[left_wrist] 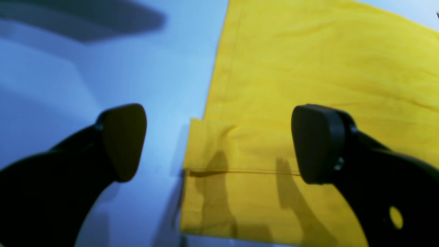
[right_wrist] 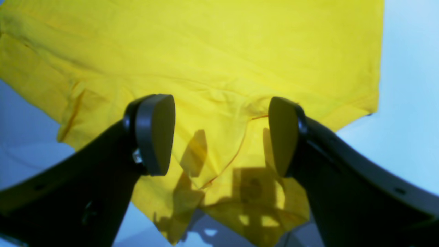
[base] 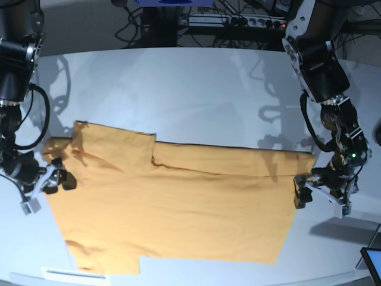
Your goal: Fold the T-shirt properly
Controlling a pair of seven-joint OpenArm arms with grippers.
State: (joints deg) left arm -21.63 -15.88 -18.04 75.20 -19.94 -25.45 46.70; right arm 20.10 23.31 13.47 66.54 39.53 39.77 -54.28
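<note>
Now both grippers, left (left_wrist: pixel 219 144) and right (right_wrist: pixel 221 135), stand apart, empty, with the T-shirt (base: pixel 178 208) edge lying flat under each.

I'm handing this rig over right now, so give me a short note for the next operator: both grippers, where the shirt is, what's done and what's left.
Left gripper: open, holding nothing, raised over the shirt's edge.
Right gripper: open, holding nothing, raised over the shirt's opposite end.
T-shirt: lying on the white table, spread wide between the two arms, with its far long edge folded over onto the body and a sleeve folded in.
Done: the first lengthwise fold appears laid.
Left: probably the near side, then folding across into a compact stack.
</note>
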